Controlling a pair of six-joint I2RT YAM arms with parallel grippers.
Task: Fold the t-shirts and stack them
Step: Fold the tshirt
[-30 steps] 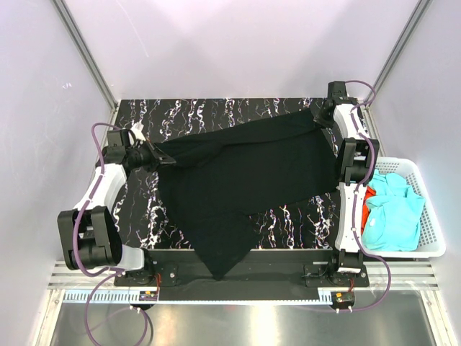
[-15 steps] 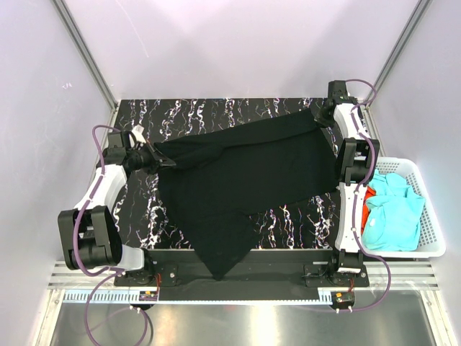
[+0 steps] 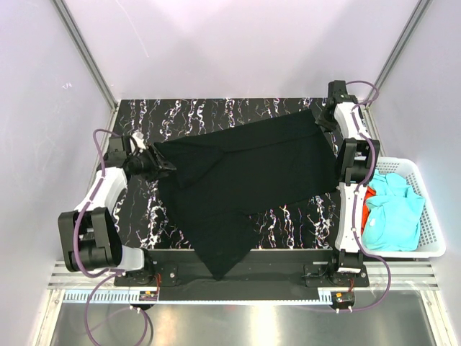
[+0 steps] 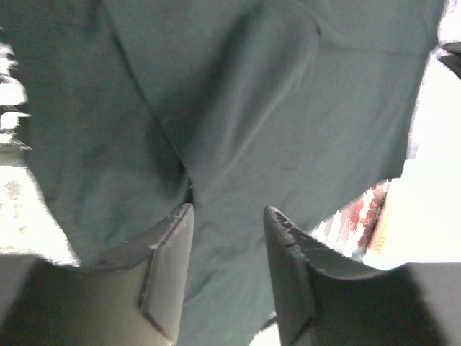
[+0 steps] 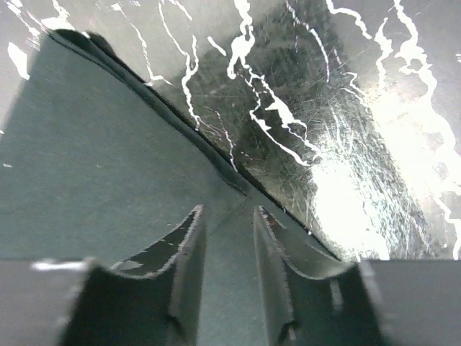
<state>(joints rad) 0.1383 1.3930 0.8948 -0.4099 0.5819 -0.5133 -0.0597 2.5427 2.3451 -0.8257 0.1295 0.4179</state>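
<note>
A large black t-shirt [image 3: 245,173] lies spread across the dark marbled table [image 3: 187,115], one corner hanging over the near edge. My left gripper [image 3: 164,164] sits at the shirt's left corner. In the left wrist view its jaws [image 4: 229,216] stand apart over the black cloth [image 4: 288,108], pinching nothing. My right gripper [image 3: 320,115] is at the shirt's far right corner. Its jaws [image 5: 227,213] are parted too, with the cloth [image 5: 94,166] flat beneath them. Turquoise t-shirts [image 3: 392,213] and an orange-red one [image 3: 367,209] lie in the basket.
A white lattice basket [image 3: 432,238] stands off the table's right side, beside the right arm. Bare marbled tabletop [image 5: 288,86] shows past the shirt's far edge. Metal frame posts and pale walls close in the table at the back and sides.
Both grippers have opened and let go of the black shirt's corners. The left gripper has shifted slightly toward the near side, and the shirt's left corner has settled on the table.
</note>
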